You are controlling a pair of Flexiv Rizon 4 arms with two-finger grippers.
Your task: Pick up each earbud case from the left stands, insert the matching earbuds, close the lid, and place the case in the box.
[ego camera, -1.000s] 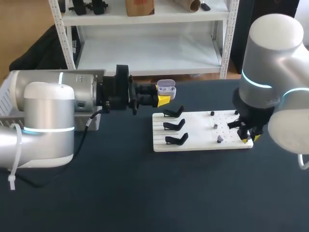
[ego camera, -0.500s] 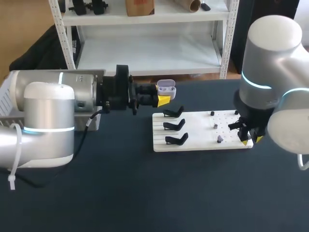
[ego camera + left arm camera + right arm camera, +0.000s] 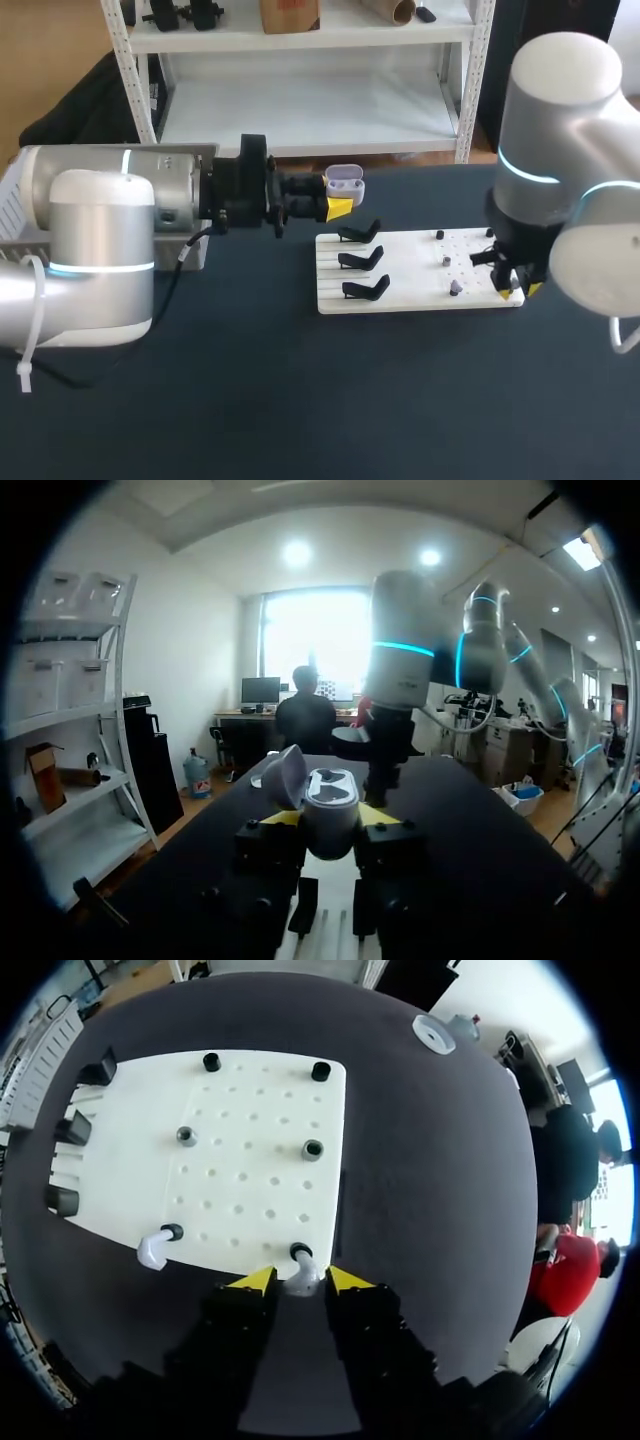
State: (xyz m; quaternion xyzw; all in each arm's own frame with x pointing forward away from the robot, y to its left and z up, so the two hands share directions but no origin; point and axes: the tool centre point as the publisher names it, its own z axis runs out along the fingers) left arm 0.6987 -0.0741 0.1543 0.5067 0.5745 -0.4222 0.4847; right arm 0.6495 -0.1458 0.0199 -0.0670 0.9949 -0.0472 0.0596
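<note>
Your left jaws clamp the earbud case (image 3: 330,808), lid open, up above the table (image 3: 250,400) for loading; your right jaws stand open astride an earbud (image 3: 301,1272) on the white board (image 3: 250,1160), poised to pinch

Even, bright indoor light; ceiling lamps (image 3: 297,553) and a glaring window (image 3: 305,630) beyond the dark table (image 3: 300,400).

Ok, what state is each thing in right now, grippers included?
Earbud case: lid open, wells empty.
Left gripper: shut on the earbud case.
Right gripper: open, astride the near earbud.
Near earbud: seated on the board.
Second earbud: seated on the board.
Stands: all three empty.
</note>
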